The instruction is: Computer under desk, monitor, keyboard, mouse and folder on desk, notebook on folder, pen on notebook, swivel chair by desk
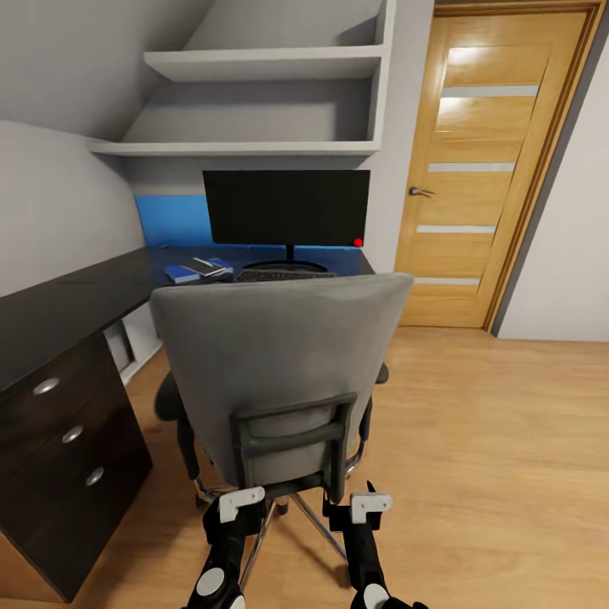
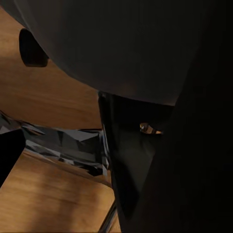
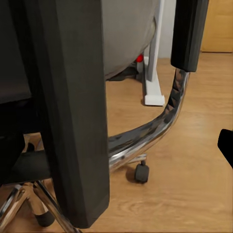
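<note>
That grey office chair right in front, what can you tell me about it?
The grey upholstered swivel chair stands upright on the light wood floor, its tall back towards the camera, facing the long black desk. A dark frame bar crosses the lower back. It has black padded armrests and a chrome base on black castors. Both end effectors sit at its lower back frame.

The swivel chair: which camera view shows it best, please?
The head view: the whole grey back of the swivel chair shows, facing the desk. The left wrist view gives only its dark underside up close; the right wrist view gives its chrome armrest support and one castor.
</note>
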Controlling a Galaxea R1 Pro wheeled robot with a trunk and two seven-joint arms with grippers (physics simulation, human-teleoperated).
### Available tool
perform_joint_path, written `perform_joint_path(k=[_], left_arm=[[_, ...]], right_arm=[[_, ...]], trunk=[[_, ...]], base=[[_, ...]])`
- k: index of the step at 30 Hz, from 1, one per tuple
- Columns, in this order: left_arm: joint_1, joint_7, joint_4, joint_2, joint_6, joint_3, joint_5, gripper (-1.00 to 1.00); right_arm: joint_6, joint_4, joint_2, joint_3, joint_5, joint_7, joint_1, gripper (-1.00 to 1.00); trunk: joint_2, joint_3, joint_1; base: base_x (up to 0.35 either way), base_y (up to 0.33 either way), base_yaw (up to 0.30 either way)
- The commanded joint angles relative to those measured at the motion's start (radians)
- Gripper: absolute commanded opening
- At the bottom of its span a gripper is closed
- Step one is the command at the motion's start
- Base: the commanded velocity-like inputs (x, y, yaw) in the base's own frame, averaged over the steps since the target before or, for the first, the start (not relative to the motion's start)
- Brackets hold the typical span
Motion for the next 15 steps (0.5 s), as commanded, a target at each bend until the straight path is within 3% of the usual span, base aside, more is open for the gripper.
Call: perform_joint_path(k=[1, 15], left_arm=[[-0.001, 0.005, 0.0, 0.001, -0.008, -0.003, 0.013, 1.0], [-0.001, 0.005, 0.0, 0.001, -0.008, -0.003, 0.013, 1.0]], right_arm=[[-0.006, 0.0, 0.0, 0.007, -0.01, -0.008, -0.002, 1.0], [-0.006, 0.0, -0.001, 0.007, -0.011, -0.008, -0.002, 1.0]], trunk=[[0.0, -0.001, 0.0], [0.0, -0.001, 0.0]], base=[[0.204, -0.115, 0.0], [0.229, -0.101, 0.0]])
